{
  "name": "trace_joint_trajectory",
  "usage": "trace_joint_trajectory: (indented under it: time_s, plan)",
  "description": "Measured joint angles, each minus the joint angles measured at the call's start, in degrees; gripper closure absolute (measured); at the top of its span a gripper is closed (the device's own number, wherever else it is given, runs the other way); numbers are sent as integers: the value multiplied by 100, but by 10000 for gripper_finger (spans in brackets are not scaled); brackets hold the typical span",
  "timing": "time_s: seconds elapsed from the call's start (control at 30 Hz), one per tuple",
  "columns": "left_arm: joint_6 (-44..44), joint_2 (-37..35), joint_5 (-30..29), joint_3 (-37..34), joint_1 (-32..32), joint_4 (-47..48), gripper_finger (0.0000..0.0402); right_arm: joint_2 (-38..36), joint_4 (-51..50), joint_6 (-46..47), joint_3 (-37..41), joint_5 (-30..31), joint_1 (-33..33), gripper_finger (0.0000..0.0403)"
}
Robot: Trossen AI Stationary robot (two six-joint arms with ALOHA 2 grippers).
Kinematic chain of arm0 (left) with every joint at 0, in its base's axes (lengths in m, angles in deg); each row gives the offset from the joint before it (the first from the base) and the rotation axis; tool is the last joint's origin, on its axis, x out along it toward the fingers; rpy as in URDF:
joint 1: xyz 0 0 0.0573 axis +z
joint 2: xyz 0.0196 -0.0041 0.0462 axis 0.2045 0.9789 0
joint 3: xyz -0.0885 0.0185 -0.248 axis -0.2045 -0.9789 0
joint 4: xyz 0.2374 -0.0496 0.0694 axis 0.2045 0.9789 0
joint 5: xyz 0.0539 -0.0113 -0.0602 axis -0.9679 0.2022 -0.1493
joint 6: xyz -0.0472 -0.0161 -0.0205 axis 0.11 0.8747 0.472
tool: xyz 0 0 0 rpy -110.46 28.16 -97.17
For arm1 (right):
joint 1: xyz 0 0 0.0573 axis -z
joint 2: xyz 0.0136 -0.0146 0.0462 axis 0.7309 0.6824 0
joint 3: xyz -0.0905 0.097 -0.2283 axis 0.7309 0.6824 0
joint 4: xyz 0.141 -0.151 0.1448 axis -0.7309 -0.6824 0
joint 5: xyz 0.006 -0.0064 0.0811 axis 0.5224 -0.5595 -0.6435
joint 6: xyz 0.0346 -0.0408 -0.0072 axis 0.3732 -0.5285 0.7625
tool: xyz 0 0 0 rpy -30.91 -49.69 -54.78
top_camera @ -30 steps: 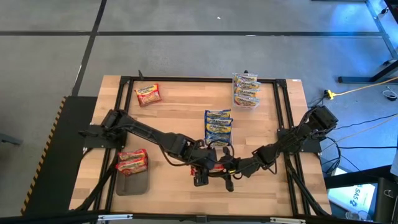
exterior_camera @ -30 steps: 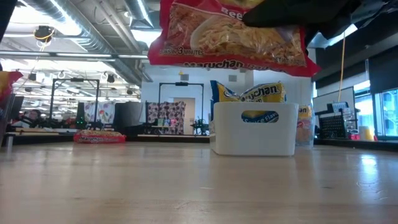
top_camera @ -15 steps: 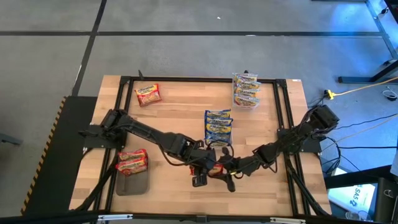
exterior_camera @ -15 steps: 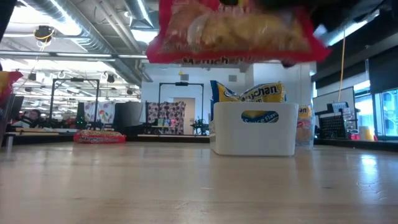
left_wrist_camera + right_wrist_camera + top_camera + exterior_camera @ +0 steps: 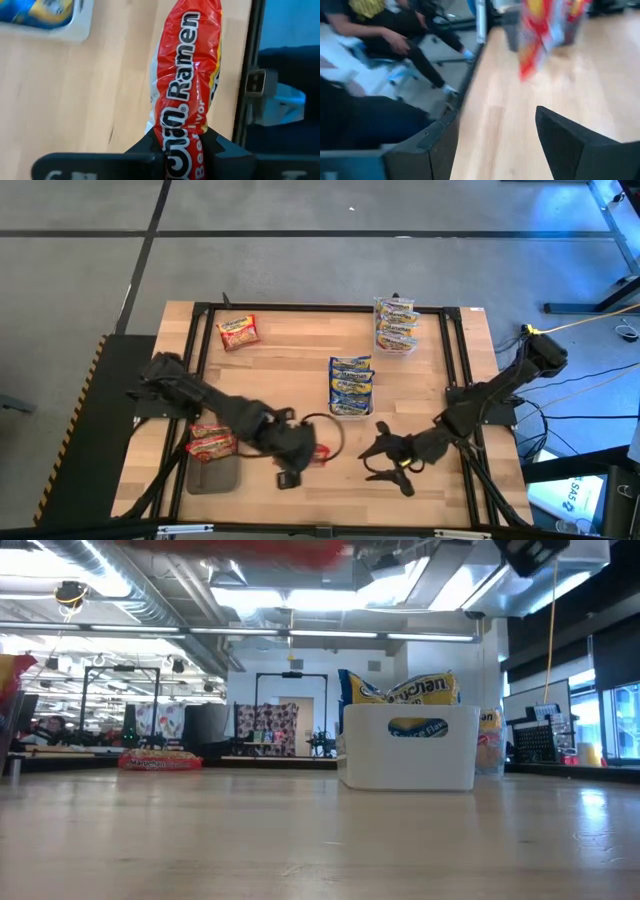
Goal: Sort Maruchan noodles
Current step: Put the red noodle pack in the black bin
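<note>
A white tub (image 5: 350, 386) at mid-table is filled with blue-bordered Maruchan packets (image 5: 351, 374); a clear tub (image 5: 396, 326) near the far edge holds several more. Two red packets (image 5: 211, 442) are stacked on a dark tray (image 5: 212, 476) at the left edge; one lies loose at the far-left corner (image 5: 237, 332). A red "Ramen" packet (image 5: 187, 90) is pinched by the left gripper (image 5: 300, 460). The right gripper (image 5: 385, 463) is spread, empty.
</note>
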Motion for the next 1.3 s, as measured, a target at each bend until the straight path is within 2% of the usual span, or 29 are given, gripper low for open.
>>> trace_joint_trajectory:
  time_s: [0.2,0.57,0.73,0.87,1.03,1.3]
  plan:
    - [1301,-376,-352,4,-776,937,363,38,-210,-4,9,492,-167,169]
    - [4573,-471,-1192,-80,-2855,2602,364,50,263,-256,7,575,-182,170]
    - [5240,-568,-1423,-556,-3571,2597,365,50,337,-300,9,578,-180,170]
    - [5703,-718,-1408,-1124,-3862,2600,365,55,362,-302,7,596,-180,170]
    - [6198,-1274,-1450,-1983,-4071,2517,365,55,368,-302,8,782,-180,170]
    - [6246,-2168,-1511,-3483,-4072,1294,366,114,389,-268,11,931,-180,170]
